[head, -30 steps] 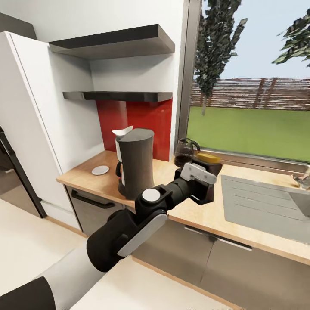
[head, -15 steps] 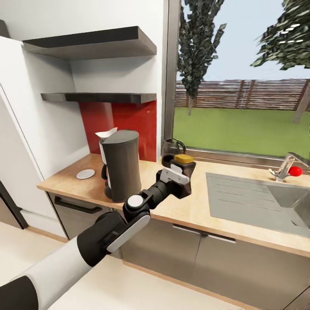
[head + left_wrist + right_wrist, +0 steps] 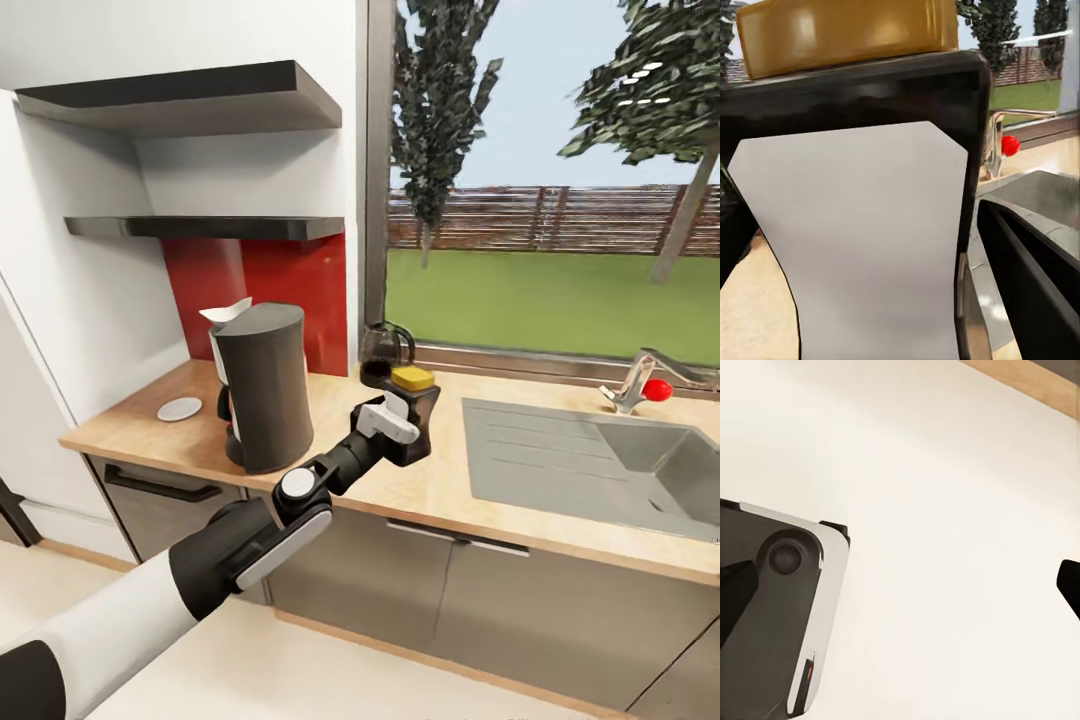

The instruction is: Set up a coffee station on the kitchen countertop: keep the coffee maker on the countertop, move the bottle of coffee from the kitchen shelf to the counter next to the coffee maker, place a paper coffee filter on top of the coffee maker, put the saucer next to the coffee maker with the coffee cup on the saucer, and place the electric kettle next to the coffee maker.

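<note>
My left gripper (image 3: 408, 428) is shut on the bottle of coffee (image 3: 413, 380), a dark bottle with a yellow cap (image 3: 847, 30) and a white label (image 3: 862, 240). I hold it low over the kitchen countertop (image 3: 440, 490), just in front of the electric kettle (image 3: 383, 350) and right of the coffee maker (image 3: 262, 385). The paper coffee filter (image 3: 228, 311) sits on top of the machine. The saucer (image 3: 180, 408) lies bare to its left. The thin black kitchen shelf (image 3: 200, 227) hangs above. The coffee cup is out of view. My right gripper (image 3: 900, 592) is open over pale floor.
An inset grey sink (image 3: 590, 460) with a red-knobbed faucet (image 3: 650, 385) lies to the right of the bottle. A thicker dark grey shelf (image 3: 190, 100) is mounted higher up. A window frame (image 3: 375, 180) rises behind the kettle.
The camera has moved, so the whole scene shifted left and the sink came further into view. My left gripper stays shut on the bottle in front of the kettle.
</note>
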`<state>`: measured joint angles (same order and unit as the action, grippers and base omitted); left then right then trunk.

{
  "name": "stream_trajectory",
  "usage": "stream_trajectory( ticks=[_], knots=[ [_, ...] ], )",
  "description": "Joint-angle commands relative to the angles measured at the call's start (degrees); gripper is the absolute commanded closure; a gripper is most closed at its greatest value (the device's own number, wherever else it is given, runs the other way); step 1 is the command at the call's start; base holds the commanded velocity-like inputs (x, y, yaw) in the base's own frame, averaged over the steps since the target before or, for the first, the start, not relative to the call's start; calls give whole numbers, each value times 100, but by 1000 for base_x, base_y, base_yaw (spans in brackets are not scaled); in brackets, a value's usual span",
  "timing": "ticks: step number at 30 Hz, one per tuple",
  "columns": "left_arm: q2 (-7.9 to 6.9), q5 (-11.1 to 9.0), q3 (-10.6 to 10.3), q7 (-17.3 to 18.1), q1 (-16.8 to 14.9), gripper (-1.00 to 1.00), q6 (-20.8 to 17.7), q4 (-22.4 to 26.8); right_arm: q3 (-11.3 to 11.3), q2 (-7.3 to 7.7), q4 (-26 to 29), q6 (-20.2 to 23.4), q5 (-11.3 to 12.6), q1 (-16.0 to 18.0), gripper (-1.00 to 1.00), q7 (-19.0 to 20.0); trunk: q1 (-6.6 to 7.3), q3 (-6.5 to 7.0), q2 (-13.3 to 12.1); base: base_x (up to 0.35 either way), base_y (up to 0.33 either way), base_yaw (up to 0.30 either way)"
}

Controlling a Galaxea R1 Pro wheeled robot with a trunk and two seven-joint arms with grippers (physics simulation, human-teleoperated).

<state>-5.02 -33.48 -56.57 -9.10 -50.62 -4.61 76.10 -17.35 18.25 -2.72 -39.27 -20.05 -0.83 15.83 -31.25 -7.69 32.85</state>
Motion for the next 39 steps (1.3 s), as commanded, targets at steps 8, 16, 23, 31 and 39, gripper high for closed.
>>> stream_trajectory(
  ticks=[8, 16, 23, 31, 39],
  knots=[
    [-30, -36, -37, -57, -9, 100, 389, -598, -49, 3, -9, -19, -17, 4, -100, 34, -2, -9, 9, 0, 0, -19],
    [-26, -36, -12, -810, -9, 100, 467, -910, -49, 3, -9, -19, -17, 4, -100, 23, -2, -9, 9, 0, 0, -1],
    [-34, -36, -6, -949, -9, 100, 760, -1174, -49, 3, -9, -19, -17, 4, -100, 4, -2, -9, 9, 0, 0, 0],
    [-34, -36, -10, -953, -9, 100, 828, -1419, -57, 3, -9, -19, -17, 4, -100, -1, -2, -9, 9, 0, 0, 0],
    [-34, -36, -4, -958, -9, 100, 835, -1509, -52, 3, -9, -19, 327, 4, -100, 6, -2, -9, 9, 0, 0, 0]
  ],
)
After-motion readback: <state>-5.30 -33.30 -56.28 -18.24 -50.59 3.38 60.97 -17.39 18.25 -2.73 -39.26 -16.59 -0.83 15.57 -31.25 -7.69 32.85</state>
